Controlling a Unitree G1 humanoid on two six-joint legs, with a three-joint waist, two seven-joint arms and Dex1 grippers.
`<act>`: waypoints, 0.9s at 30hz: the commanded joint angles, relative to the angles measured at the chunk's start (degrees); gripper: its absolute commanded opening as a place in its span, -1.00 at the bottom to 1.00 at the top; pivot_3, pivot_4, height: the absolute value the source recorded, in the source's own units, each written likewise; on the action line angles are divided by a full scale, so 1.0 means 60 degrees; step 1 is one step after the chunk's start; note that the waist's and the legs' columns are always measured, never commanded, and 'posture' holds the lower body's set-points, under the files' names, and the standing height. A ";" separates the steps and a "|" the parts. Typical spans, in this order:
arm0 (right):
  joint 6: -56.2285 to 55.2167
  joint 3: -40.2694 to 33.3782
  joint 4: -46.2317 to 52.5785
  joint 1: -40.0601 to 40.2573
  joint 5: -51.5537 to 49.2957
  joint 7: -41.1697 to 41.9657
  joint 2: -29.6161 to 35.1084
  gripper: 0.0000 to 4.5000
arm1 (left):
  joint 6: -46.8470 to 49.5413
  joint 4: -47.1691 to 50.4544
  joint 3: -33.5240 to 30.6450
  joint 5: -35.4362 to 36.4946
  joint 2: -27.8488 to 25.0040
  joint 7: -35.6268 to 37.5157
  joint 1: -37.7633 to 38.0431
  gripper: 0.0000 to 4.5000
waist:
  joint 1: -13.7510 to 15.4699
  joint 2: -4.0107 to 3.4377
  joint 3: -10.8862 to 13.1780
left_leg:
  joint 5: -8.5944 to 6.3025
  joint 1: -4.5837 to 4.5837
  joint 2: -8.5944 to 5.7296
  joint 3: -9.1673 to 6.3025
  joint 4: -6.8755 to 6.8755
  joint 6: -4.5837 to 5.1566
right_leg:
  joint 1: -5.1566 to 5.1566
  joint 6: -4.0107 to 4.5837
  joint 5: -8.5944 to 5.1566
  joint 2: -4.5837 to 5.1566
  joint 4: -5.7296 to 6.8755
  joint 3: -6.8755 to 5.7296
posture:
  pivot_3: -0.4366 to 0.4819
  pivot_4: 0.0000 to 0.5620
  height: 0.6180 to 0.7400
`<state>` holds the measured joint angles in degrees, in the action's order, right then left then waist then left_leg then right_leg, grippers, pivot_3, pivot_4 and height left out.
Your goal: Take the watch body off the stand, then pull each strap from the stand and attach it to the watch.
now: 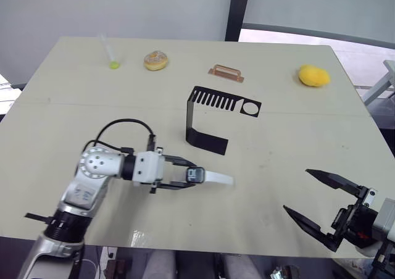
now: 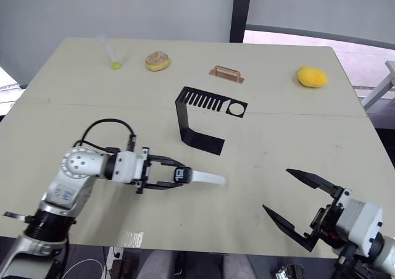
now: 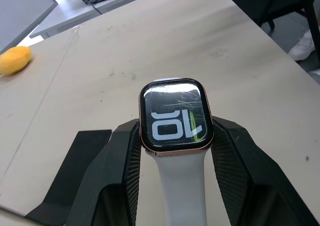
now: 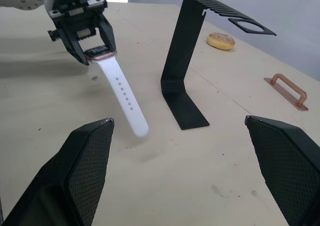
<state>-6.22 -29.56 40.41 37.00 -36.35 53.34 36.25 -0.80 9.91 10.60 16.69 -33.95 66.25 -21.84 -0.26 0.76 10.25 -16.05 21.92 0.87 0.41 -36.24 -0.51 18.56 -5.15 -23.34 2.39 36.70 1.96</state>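
My left gripper (image 1: 192, 175) is shut on the watch body (image 1: 196, 174), a small black case with a metallic rim and white digits (image 3: 174, 115), held a hand's width above the table. A white strap dotted with holes (image 4: 125, 98) sticks out from the body's far end, away from the fingers (image 1: 219, 179). Another white strap (image 3: 182, 191) runs from the near end back between the fingers. The black C-shaped stand (image 1: 207, 115) stands bare behind the watch, mid-table. My right gripper (image 1: 321, 208) is open with nothing in it, near the front right edge.
Along the far side of the table lie a clear tube with a green tip (image 1: 111, 54), a doughnut (image 1: 155, 60), a copper handle bar (image 1: 226, 73) and a yellow fruit-like lump (image 1: 313, 75). The table's front edge (image 1: 203, 248) runs close under my right gripper.
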 commanded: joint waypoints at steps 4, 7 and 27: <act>-0.0159 0.0151 0.0294 0.0045 0.0129 0.0361 -0.0037 0.97 | 0.1967 -0.0114 0.1836 -0.1953 0.0673 -0.1221 -0.0739 -0.30 | -0.0019 -0.0005 -0.0003 | 0.0003 -0.0001 -0.0003 0.0003 -0.0007 -0.0005 | 0.0001 -0.0001 0.0001 -0.0010 0.0004 0.0006 | -0.05 -0.47 1.00; -0.0116 0.0192 0.0275 0.0048 0.0096 0.0480 0.0011 0.97 | 0.2336 -0.0146 0.2113 -0.2304 0.0571 -0.1285 -0.0661 -0.30 | -0.0068 -0.0004 -0.0003 | 0.0007 -0.0007 0.0007 0.0012 -0.0006 -0.0012 | 0.0007 -0.0001 0.0000 -0.0025 0.0015 0.0016 | -0.05 -0.47 1.00; -0.1774 -0.1398 -0.3758 -0.0244 0.0246 0.3234 0.0641 1.00 | 0.0207 0.0646 -0.4639 0.0279 -0.2091 -0.0722 0.4053 0.99 | -0.0244 -0.0010 0.0002 | 0.0001 -0.0086 0.0017 0.0021 0.0043 -0.0010 | -0.0037 0.0026 -0.0014 0.0002 0.0010 0.0014 | -0.05 -0.47 1.00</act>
<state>-14.98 -35.65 18.45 35.86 -34.25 70.87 39.36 2.73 13.01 -13.48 17.01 -46.07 61.93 1.45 -1.72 0.70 10.26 -16.06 21.38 0.95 0.54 -35.99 -0.56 18.31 -4.99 -23.42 2.46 36.77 2.04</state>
